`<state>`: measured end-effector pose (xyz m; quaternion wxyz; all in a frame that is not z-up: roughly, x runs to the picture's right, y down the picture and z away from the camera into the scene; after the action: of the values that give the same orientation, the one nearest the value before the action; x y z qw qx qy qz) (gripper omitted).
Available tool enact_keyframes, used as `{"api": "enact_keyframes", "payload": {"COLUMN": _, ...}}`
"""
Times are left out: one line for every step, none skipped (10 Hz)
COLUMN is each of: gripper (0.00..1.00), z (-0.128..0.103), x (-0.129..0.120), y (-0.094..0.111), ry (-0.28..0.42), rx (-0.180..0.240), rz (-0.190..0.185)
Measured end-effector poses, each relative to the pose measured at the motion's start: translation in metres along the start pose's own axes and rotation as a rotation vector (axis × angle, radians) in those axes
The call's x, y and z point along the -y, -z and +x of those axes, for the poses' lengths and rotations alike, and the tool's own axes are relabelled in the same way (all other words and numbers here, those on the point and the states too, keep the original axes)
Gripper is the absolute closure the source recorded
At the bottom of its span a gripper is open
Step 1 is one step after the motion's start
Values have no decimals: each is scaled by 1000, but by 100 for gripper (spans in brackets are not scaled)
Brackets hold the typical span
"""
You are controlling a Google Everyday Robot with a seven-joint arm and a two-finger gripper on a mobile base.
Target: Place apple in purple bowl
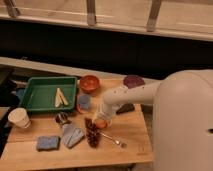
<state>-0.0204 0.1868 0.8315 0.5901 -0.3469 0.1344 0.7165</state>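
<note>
The apple (101, 123) is a small yellow-orange fruit on the wooden table (130, 132), just right of a dark brown bunch (91, 133). My gripper (103, 119) is low over the table, right at the apple and partly covering it from above. The white arm (131, 95) reaches in from the right. The purple bowl (133, 81) stands at the table's far edge, behind the arm, with part of its rim showing. It looks empty.
An orange-red bowl (89, 83) stands at the back centre. A green tray (47, 93) with pale sticks is at the left. A blue cup (84, 102), a metal cup (62, 118), a paper cup (19, 118), a sponge (48, 143), a cloth (72, 135) and a fork (114, 140) lie around.
</note>
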Motion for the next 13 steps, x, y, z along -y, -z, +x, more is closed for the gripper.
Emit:
{"api": "enact_keyframes", "payload": {"gripper": 100, "z": -1, "x": 1, "y": 2, "ry": 5, "rx": 7, "rz": 2}}
{"api": "enact_keyframes", "payload": {"gripper": 100, "z": -6, "x": 6, "y": 11, "ry": 2, "rx": 41, "rz": 3}}
{"api": "enact_keyframes", "payload": {"gripper": 100, "z": -14, "x": 9, "y": 24, "ry": -8, "rx": 82, "rz": 1}}
{"api": "enact_keyframes", "payload": {"gripper": 100, "z": -24, "x": 13, "y": 45, "ry": -15, "rx": 126, "rz": 2}}
{"api": "enact_keyframes", "payload": {"gripper": 100, "z": -32, "x": 15, "y": 64, "ry": -20, "rx": 166, "rz": 5}}
{"api": "enact_keyframes", "payload": {"gripper": 100, "z": -40, "x": 18, "y": 85, "ry": -25, "rx": 210, "rz": 8}}
{"api": "enact_keyframes", "payload": {"gripper": 100, "z": -46, "x": 18, "y": 98, "ry": -23, "rx": 243, "rz": 13}}
{"api": "enact_keyframes", "payload": {"gripper": 100, "z": -55, "x": 21, "y": 110, "ry": -22, "rx": 284, "rz": 21}}
{"api": "enact_keyframes", "payload": {"gripper": 100, "z": -66, "x": 25, "y": 120, "ry": -28, "rx": 315, "rz": 15}}
{"api": "enact_keyframes", "payload": {"gripper": 100, "z": -74, "x": 32, "y": 126, "ry": -34, "rx": 332, "rz": 4}}
{"api": "enact_keyframes", "payload": {"gripper": 100, "z": -90, "x": 43, "y": 136, "ry": -49, "rx": 367, "rz": -12}}
{"api": "enact_keyframes", "payload": {"gripper": 100, "z": -106, "x": 53, "y": 144, "ry": -64, "rx": 400, "rz": -16}}
{"api": "enact_keyframes", "payload": {"gripper": 100, "z": -123, "x": 61, "y": 152, "ry": -77, "rx": 426, "rz": -20}}
